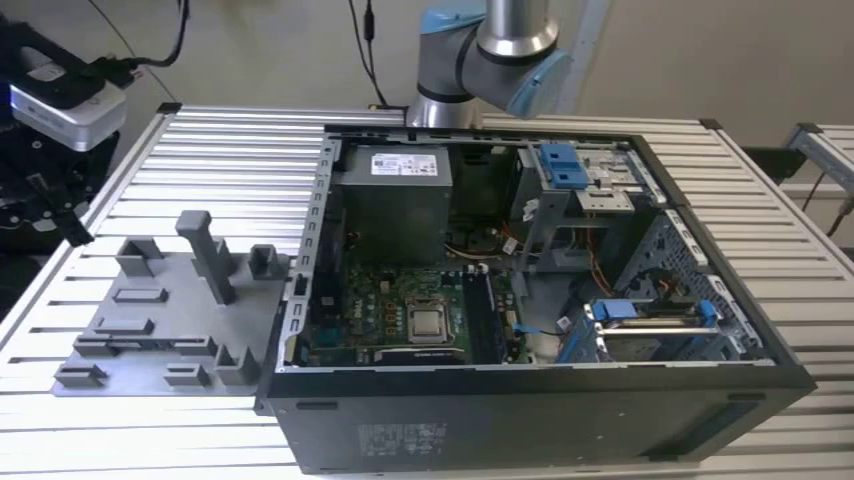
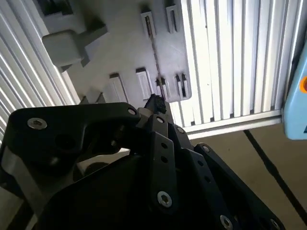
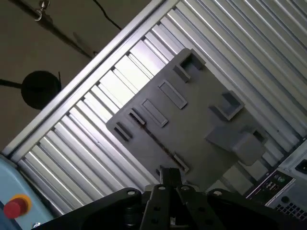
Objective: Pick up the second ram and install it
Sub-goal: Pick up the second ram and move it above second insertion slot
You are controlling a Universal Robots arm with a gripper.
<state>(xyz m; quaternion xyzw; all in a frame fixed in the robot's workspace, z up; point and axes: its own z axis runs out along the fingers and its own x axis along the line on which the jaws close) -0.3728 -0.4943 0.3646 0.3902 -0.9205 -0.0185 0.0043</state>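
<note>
Second ram (image 2: pixel 154 52) stands edge-on beneath the hand (image 2: pixel 154 103).

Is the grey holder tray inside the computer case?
No, the grey holder tray lies on the slatted table beside the computer case.

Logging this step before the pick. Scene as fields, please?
surface: slatted metal table
case: open computer case, motherboard exposed
holder: grey holder plate, on the table at the exterior view's left of the case
second ram: probably the thin dark strip standing edge-on across the plate in the first wrist view
gripper: gripper above the plate, roughly in line with one end of the strip; not touching it
arm: arm rises behind the case
</note>
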